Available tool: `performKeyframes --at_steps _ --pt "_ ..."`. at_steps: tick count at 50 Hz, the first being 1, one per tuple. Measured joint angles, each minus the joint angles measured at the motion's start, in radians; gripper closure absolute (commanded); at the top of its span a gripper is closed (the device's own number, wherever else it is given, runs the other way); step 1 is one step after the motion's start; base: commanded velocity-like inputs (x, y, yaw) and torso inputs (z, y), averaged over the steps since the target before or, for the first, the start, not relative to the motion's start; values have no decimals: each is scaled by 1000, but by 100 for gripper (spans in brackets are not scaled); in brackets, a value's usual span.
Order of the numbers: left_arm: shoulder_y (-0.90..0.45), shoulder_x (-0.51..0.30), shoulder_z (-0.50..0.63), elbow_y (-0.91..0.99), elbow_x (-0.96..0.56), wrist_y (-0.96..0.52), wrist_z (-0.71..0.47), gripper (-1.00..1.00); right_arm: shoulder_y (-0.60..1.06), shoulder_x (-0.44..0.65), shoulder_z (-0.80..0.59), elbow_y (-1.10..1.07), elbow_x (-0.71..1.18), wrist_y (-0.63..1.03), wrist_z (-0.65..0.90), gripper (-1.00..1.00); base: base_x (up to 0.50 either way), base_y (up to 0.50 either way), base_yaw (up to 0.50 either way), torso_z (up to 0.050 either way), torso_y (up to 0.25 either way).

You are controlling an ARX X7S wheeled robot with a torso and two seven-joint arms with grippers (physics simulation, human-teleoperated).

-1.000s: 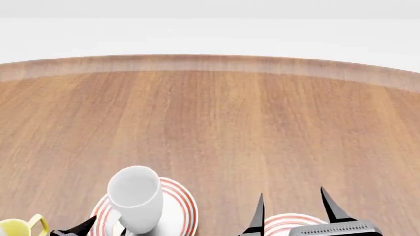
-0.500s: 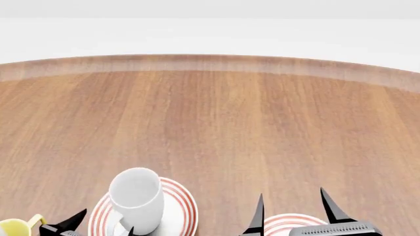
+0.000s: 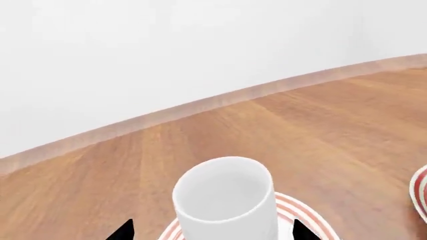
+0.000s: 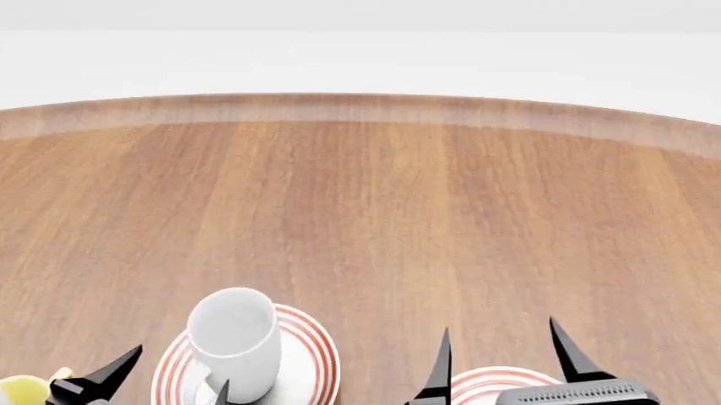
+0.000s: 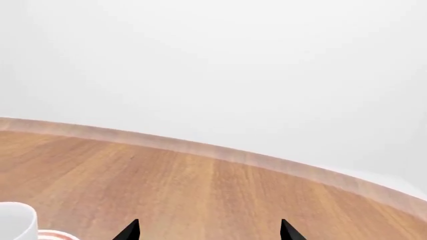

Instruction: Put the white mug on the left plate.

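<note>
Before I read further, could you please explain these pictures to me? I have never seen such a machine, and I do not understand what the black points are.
This is a simulated robot with two arms. One picture comes from a camera on its head, the other two from cameras near each gripper. The black points are gripper fingertips. On the wooden table the white mug stands upright on the left plate, which has red rings. The left gripper is open, one fingertip on each side of the mug, gripping nothing. The right gripper is open and empty above a second plate. A yellow mug peeks in at the left edge.
</note>
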Motion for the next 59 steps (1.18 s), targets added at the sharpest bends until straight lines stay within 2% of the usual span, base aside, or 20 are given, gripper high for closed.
performKeyframes --at_steps 28,44,59 --pt "172 -174 -18 624 22 -160 -132 -100 -59 59 11 -285 -16 79 61 -100 0 0 0 0 0" --pt "222 -224 -26 799 40 -197 -172 -100 -82 79 16 -376 -22 99 82 -100 0 0 0 0 0" --pt "234 -236 -26 840 45 -203 -183 -100 -90 84 16 -388 -22 92 87 -100 0 0 0 0 0"
